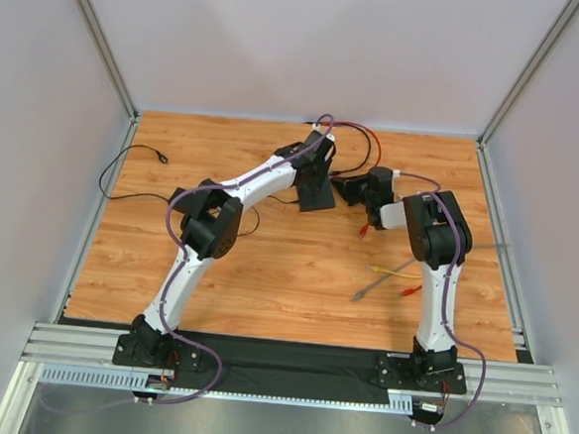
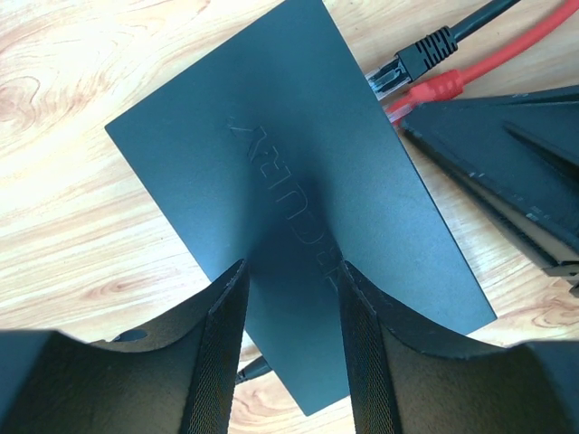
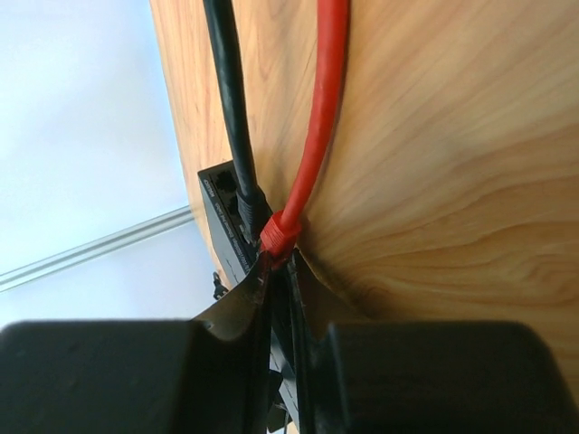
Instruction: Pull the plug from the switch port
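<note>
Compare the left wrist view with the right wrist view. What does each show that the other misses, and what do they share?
Left wrist only: the flat top of the switch with lettering on it, and the left gripper open above it. Right wrist only: the row of sockets along the switch's side, a pale wall beyond, and a close look at the right gripper pinching the red plug. Both: the switch, the black cable and red cable plugged in side by side, and the wooden table.
</note>
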Robot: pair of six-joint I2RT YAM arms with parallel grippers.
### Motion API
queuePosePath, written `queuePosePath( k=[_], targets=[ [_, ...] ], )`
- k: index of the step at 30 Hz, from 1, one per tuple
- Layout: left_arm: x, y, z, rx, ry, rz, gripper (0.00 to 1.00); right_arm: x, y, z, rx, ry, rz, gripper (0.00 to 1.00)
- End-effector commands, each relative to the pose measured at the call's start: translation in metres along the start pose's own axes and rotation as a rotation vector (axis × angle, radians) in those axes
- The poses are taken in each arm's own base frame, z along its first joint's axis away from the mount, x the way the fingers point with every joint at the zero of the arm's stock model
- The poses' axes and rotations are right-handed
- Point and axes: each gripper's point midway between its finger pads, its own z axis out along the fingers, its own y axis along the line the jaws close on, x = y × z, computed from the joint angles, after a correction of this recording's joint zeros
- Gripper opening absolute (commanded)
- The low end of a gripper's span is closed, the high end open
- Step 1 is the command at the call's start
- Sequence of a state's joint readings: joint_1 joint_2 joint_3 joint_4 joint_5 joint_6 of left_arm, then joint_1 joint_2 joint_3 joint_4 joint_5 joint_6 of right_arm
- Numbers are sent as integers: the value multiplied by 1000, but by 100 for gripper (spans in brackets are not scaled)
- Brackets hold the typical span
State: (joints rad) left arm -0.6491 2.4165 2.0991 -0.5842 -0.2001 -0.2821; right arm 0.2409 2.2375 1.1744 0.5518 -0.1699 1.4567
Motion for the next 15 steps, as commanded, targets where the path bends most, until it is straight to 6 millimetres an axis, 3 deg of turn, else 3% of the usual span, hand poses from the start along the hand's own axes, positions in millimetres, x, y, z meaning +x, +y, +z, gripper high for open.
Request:
queuePosePath(
  k=[1, 10, 15],
  targets=[
    [48, 3, 19, -3, 152, 31, 52, -21, -46, -4, 141, -87, 24, 2],
    [49, 2, 20, 0, 155, 34, 52, -24, -46, -12, 139, -113, 15, 2],
    [49, 1, 19, 8, 154, 36, 53, -25, -44, -27, 151, -114, -19, 4]
  ],
)
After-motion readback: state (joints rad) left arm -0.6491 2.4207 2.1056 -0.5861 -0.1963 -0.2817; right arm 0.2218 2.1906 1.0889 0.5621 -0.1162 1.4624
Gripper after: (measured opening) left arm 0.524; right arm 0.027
